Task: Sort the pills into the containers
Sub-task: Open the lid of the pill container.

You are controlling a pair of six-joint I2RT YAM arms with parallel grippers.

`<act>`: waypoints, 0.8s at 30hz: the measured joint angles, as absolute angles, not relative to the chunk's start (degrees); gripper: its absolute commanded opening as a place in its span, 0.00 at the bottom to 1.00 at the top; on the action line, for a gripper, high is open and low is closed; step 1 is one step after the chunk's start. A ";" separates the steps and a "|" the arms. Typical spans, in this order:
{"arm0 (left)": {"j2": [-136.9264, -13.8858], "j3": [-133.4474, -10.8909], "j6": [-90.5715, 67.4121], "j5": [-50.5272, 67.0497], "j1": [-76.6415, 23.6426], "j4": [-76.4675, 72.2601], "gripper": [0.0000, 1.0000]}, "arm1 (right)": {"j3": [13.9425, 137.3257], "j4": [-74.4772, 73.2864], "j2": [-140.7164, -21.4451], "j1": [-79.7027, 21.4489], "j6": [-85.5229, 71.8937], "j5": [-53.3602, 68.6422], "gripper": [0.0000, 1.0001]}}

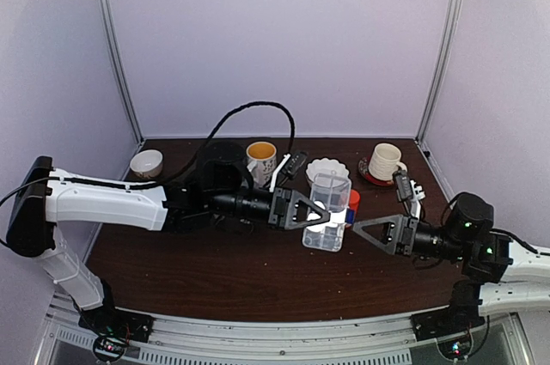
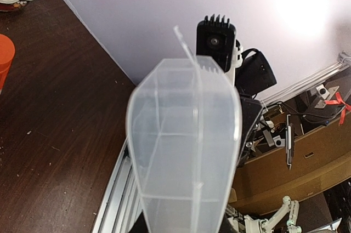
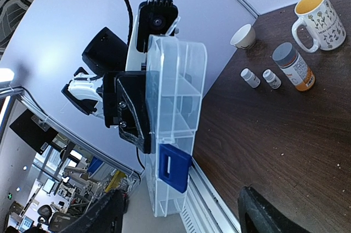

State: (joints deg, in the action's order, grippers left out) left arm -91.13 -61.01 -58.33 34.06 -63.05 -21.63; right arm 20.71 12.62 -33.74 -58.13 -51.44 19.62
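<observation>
Table (image 1: 215,279): dark brown wood, specked (mugs (image 1: 261,159) at rear).
Room: pale lilac walls (image 1: 275,39).
Left claw (image 1: 316,213): pinching pill box (image 1: 329,189), apparently lifted.
Right claw (image 1: 361,229): spread, beside it.

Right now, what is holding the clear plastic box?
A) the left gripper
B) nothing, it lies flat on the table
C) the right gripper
A: the left gripper is clamped on the clear plastic box; the right gripper stands open, not gripping it.
</observation>
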 measured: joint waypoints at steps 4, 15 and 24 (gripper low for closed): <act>-91.13 -60.99 -58.59 34.63 -63.05 -22.59 0.19 | 20.73 14.31 -34.33 -58.13 -51.75 20.03 0.61; -92.23 -60.99 -59.37 36.21 -63.05 -23.16 0.19 | 21.34 15.27 -35.88 -58.13 -52.25 20.16 0.40; -92.36 -60.29 -59.77 36.21 -63.05 -24.05 0.20 | 22.09 15.38 -36.42 -58.13 -52.31 20.16 0.14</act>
